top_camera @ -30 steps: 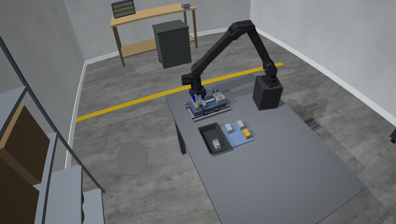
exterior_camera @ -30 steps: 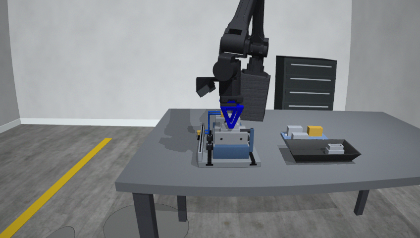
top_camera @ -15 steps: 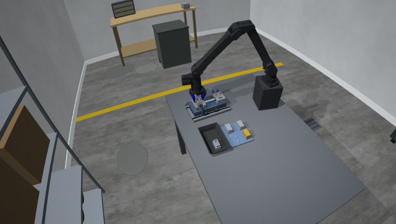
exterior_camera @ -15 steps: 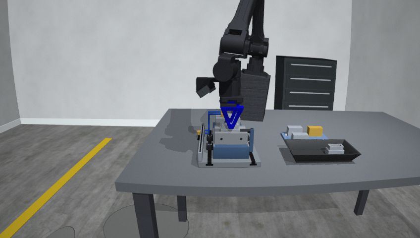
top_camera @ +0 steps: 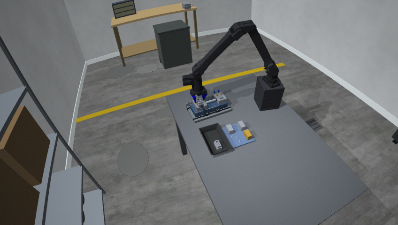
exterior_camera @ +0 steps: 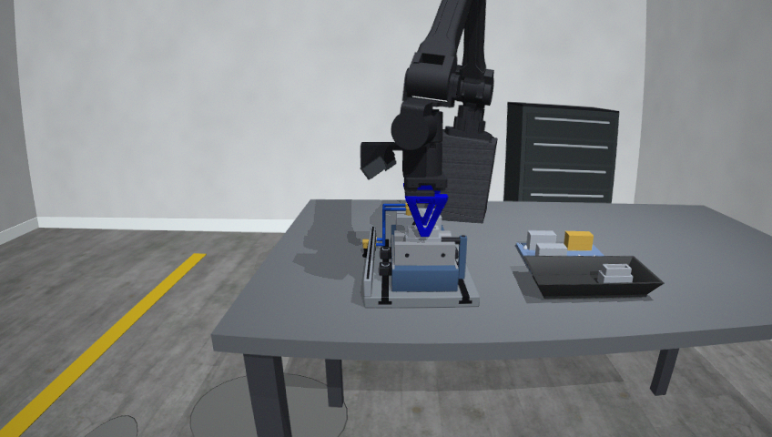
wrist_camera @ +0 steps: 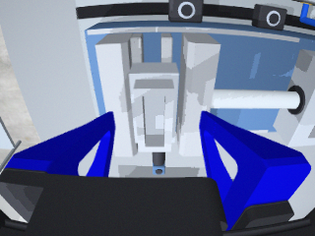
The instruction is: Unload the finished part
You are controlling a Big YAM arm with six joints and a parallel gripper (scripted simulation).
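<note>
The finished part point(wrist_camera: 154, 94) point(top_camera: 200, 102) is a light grey block with its pocket facing up, sitting between the grey jaws of the blue vise point(top_camera: 210, 107) point(exterior_camera: 422, 279) point(wrist_camera: 112, 86). My gripper point(wrist_camera: 157, 118) point(top_camera: 198, 98) point(exterior_camera: 422, 229) points straight down over the part with its blue fingers open, one on each side; the tips are level with the top of the vise. The part is between the fingers, not yet gripped. The dark outfeed tray point(top_camera: 208, 134) point(exterior_camera: 573, 287) lies on the table to the vise's front right and holds another grey part point(top_camera: 218, 144) point(exterior_camera: 614, 272).
A blue fixture plate point(top_camera: 240, 138) with two grey blocks and a yellow block point(top_camera: 248, 134) point(exterior_camera: 578, 238) lies beside the tray. The arm's black base point(top_camera: 268, 94) stands at the table's back. The vise screw point(wrist_camera: 256, 98) sticks out to the right in the wrist view.
</note>
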